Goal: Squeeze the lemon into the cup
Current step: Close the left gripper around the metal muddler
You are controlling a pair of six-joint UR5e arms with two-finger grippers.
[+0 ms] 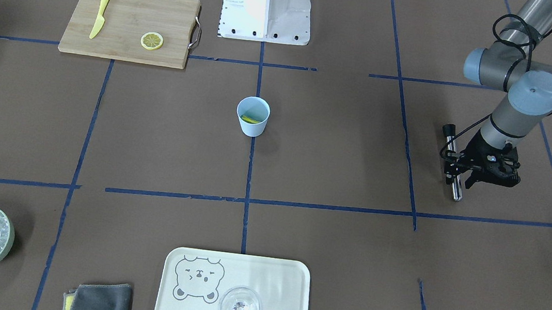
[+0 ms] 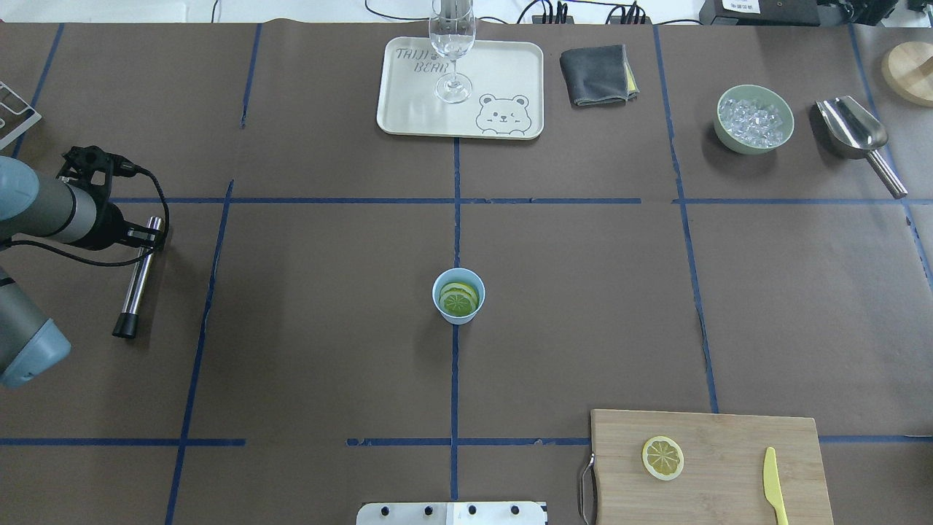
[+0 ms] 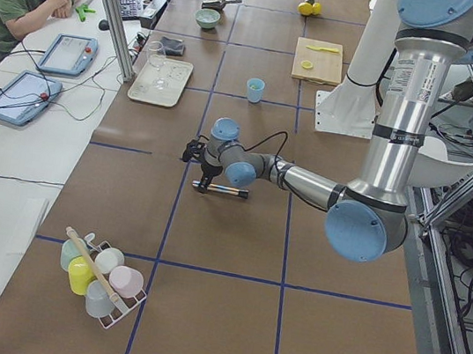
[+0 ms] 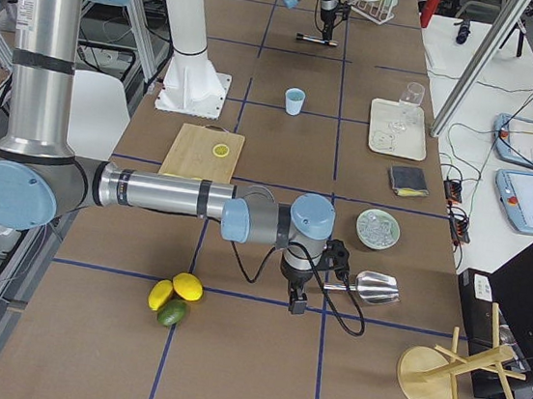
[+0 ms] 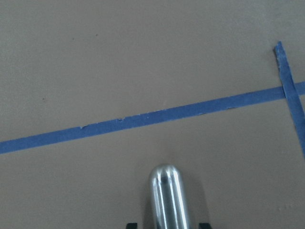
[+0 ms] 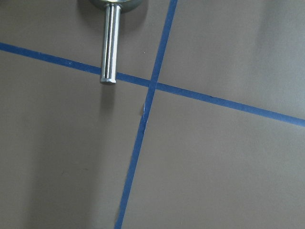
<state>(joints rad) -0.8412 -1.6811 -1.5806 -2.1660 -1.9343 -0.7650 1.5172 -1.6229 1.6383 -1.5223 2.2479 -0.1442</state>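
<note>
Brown-paper bench (image 2: pixel 328 328) with blue tape lines, and the cup (image 1: pixel 251 127) is sitting pretty much dead centre. The lemon (image 2: pixel 459 301) is lying flat down inside the cup. It's looking like two slices stacked, and greenish against the blue walls. One more slice (image 2: pixel 662 457) is sitting on the board (image 2: pixel 729 445), to the robot's right of the cup and nearer the base.

The left jaws are hanging well off to the robot's left of the cup. They seem to be closing around a metal rod (image 2: pixel 138 273), since the wrist view is showing its rounded end poking out between them. The right jaws are sitting far out on the cup's other side and only showing in a side view, but they're wide open.

Handling-wise, I'm guessing the lemon is going to be light, wet, floppy and slippery, with flesh that tears easily. The rind is the only firm part, so I'd be pinching edge to edge across that. Down in the cup there isn't much room for it, so pressing looks easier. The cup is looking light too, so it could be sliding or tipping under a push.
</note>
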